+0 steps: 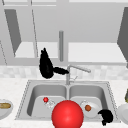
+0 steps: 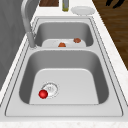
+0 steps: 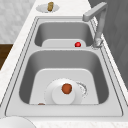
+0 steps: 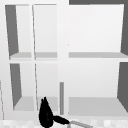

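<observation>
My left hand (image 1: 46, 66) hovers above the back rim of the left basin, in front of the wall cabinet. Its fingers point straight up and its thumb sticks out toward the faucet (image 1: 75, 68); it holds nothing. It also shows low in the upper view (image 4: 45, 114). My right hand (image 1: 106, 116) hangs at the sink's front right corner with relaxed fingers, empty, next to a white plate (image 1: 93, 112) in the right basin. From the left side, this hand (image 2: 115, 2) floats out beyond the counter edge. A small red ball (image 1: 45, 99) lies beside the left basin's drain (image 2: 50, 88).
A large red sphere (image 1: 67, 115) sits at the sink's front edge. The basin plate (image 3: 63, 96) carries a brown lump (image 3: 66, 88). A plate with bread (image 1: 5, 106) is on the left counter, a white plate (image 1: 123, 112) and a bottle (image 2: 65, 6) on the right. The cabinet (image 4: 95, 55) stands open.
</observation>
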### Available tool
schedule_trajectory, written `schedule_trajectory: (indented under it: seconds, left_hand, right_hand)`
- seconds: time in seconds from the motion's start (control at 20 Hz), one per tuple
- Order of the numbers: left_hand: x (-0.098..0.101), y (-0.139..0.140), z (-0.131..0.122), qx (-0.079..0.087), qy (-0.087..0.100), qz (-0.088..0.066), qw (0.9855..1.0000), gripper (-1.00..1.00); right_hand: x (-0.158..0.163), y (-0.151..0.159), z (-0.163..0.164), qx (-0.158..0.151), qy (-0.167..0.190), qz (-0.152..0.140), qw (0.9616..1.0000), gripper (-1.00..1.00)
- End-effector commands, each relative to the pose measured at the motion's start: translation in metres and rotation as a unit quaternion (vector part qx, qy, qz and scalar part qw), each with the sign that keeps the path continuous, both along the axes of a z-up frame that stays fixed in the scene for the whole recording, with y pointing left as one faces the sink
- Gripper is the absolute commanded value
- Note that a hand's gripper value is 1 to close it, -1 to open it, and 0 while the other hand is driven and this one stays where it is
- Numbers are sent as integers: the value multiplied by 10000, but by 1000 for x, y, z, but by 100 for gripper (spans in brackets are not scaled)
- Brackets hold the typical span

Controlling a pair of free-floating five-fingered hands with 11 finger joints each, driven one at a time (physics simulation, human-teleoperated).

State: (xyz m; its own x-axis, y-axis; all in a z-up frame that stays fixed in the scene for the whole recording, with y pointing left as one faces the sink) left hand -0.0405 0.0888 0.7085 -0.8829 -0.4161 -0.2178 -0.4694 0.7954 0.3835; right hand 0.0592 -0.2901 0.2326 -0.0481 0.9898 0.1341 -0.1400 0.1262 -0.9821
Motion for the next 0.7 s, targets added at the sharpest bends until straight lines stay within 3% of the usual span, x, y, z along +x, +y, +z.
schedule_trajectory:
  seconds: [0.0,0.1,0.15,0.35,0.65]
  left_hand:
    - [29,-15,9,0,87,0,10000,-100]
    - [40,-21,15,-104,2,21,9999,-100]
    - [39,-24,16,-118,-108,118,9998,-100]
    - [42,-27,13,-501,-250,291,9980,-100]
    - [43,-33,13,-681,-297,447,9962,-100]
  right_hand:
    - [0,0,0,0,0,0,10000,0]
    - [0,0,0,0,0,0,10000,0]
    - [0,0,0,0,0,0,10000,0]
    - [0,0,0,0,0,0,10000,0]
    - [0,0,0,0,0,0,10000,0]
